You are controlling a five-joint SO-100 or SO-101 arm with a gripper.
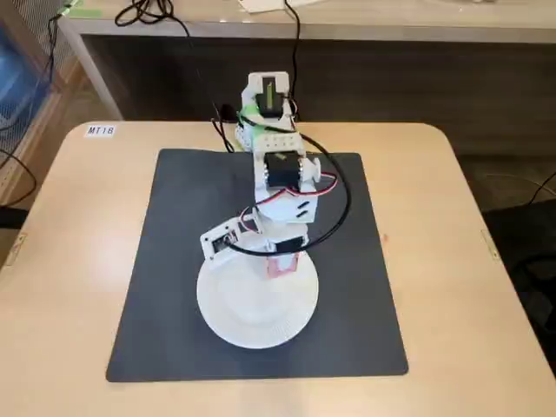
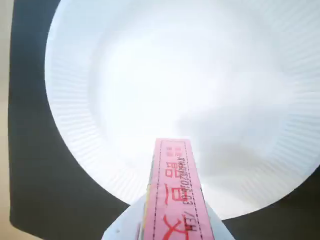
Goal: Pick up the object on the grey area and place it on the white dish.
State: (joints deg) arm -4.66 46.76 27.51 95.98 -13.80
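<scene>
The small pink box [image 2: 175,192] with red print sits between my white gripper fingers [image 2: 122,227] in the wrist view, held just above the near rim of the white ribbed dish [image 2: 100,75]. In the fixed view my gripper [image 1: 281,263] hangs over the far edge of the dish [image 1: 252,304] and the pink box [image 1: 282,266] shows at its tip. The dish lies on the dark grey mat [image 1: 174,261]. Whether the box touches the dish cannot be told.
The arm's base [image 1: 265,109] stands at the mat's far edge with cables trailing off behind it. Light wooden tabletop [image 1: 469,287] surrounds the mat. A small label [image 1: 100,130] lies at the table's far left corner.
</scene>
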